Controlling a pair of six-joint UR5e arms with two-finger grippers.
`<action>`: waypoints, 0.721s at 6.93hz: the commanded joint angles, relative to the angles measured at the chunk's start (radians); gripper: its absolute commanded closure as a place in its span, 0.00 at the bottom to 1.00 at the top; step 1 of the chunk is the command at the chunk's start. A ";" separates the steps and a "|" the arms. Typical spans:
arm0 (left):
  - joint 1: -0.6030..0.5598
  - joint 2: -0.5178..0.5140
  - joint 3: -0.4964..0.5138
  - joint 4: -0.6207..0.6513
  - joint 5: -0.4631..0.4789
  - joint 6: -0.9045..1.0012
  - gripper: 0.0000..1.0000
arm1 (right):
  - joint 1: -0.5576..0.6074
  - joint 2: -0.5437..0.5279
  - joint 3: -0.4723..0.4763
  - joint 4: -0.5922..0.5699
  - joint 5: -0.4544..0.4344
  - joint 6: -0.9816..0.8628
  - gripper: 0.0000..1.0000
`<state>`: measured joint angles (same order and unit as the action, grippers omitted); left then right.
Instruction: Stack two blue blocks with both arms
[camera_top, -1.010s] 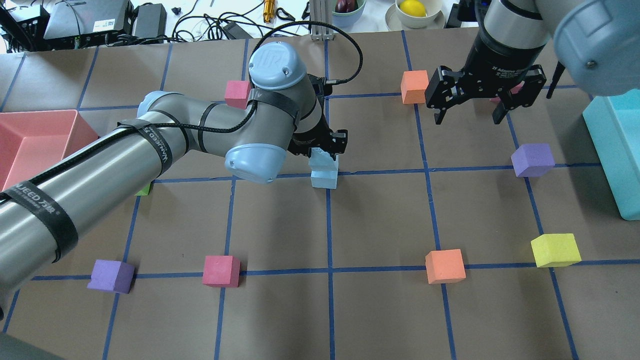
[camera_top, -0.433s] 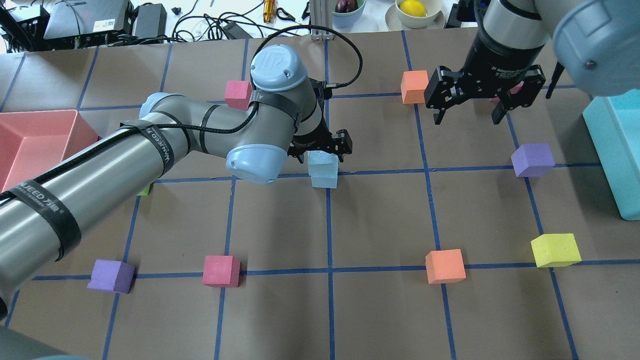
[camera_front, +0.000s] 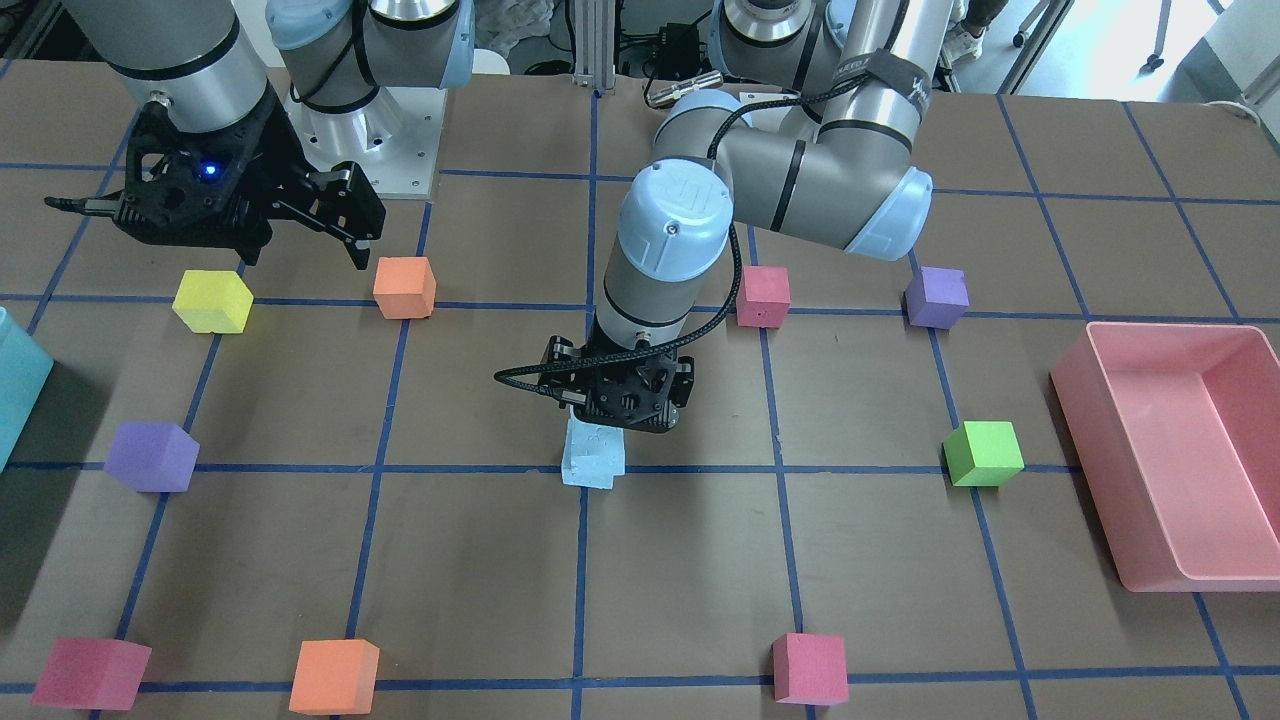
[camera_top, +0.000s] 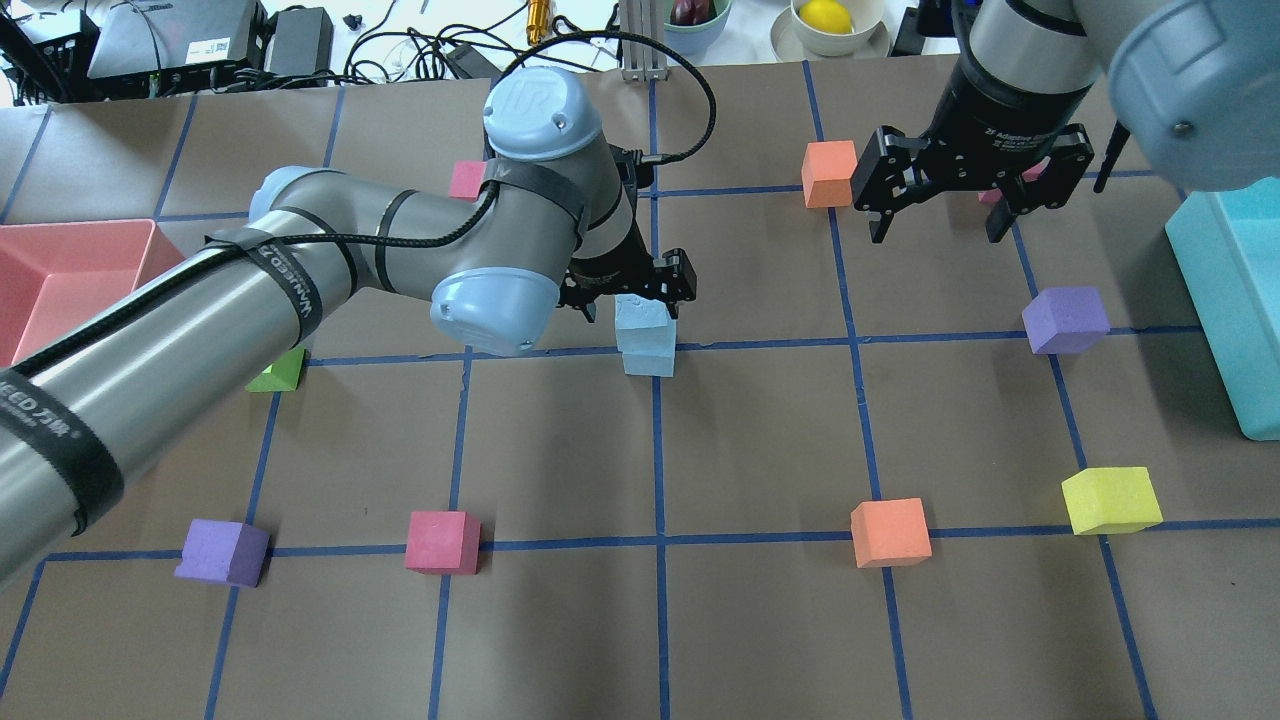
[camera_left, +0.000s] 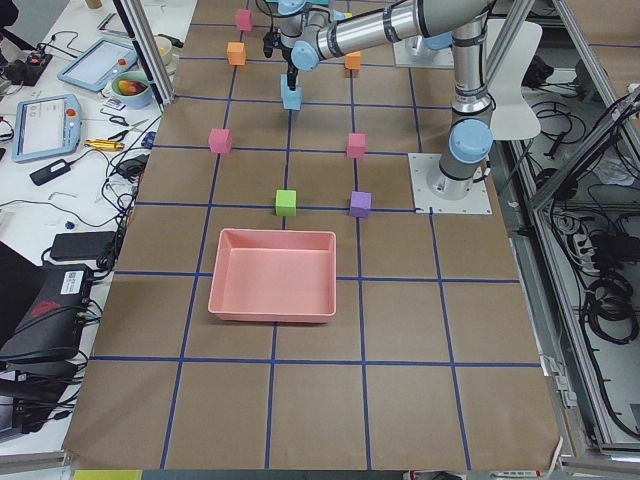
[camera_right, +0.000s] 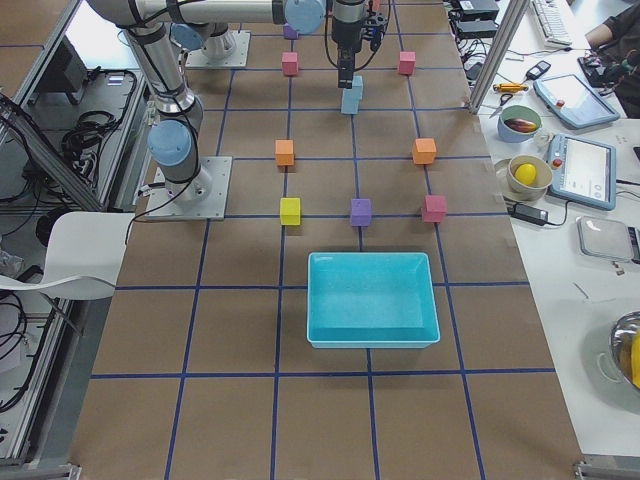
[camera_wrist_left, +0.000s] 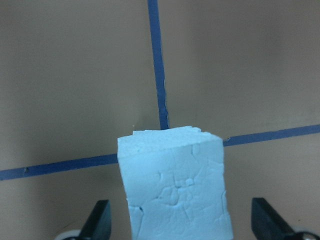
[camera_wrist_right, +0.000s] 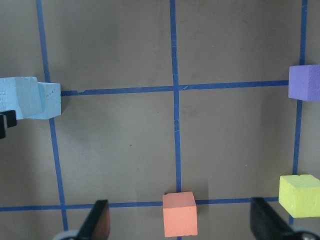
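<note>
Two pale blue blocks stand stacked at the table's middle: the upper block (camera_top: 641, 318) rests on the lower block (camera_top: 650, 360). The stack also shows in the front view (camera_front: 592, 458) and the right wrist view (camera_wrist_right: 30, 97). My left gripper (camera_top: 632, 303) is open just above and around the upper block. In the left wrist view the upper block (camera_wrist_left: 175, 190) sits between the fingers (camera_wrist_left: 97, 220), with gaps on both sides. My right gripper (camera_top: 938, 232) is open and empty, hovering at the far right, well away from the stack.
An orange cube (camera_top: 829, 173) sits just left of the right gripper and a purple cube (camera_top: 1065, 320) in front of it. The teal bin (camera_top: 1230, 300) is at the right edge, the pink bin (camera_top: 60, 270) at the left. Other coloured cubes are scattered about.
My left gripper has opened and let go of the upper blue block, which was tilted and now sits flat on the lower one. The left arm has drawn back a little. The right arm has barely moved.
</note>
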<state>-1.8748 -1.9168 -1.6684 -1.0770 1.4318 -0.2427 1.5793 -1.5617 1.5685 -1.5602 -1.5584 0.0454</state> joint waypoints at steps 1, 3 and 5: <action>0.089 0.120 0.074 -0.266 0.001 0.013 0.00 | -0.001 0.000 0.001 -0.003 -0.014 -0.001 0.00; 0.184 0.276 0.110 -0.511 0.012 0.019 0.00 | -0.001 -0.001 -0.004 0.002 -0.014 0.001 0.00; 0.215 0.360 0.090 -0.574 0.245 0.055 0.00 | -0.002 -0.009 -0.010 0.014 -0.009 0.005 0.00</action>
<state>-1.6866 -1.6067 -1.5700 -1.6125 1.5595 -0.2133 1.5780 -1.5670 1.5636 -1.5554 -1.5713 0.0483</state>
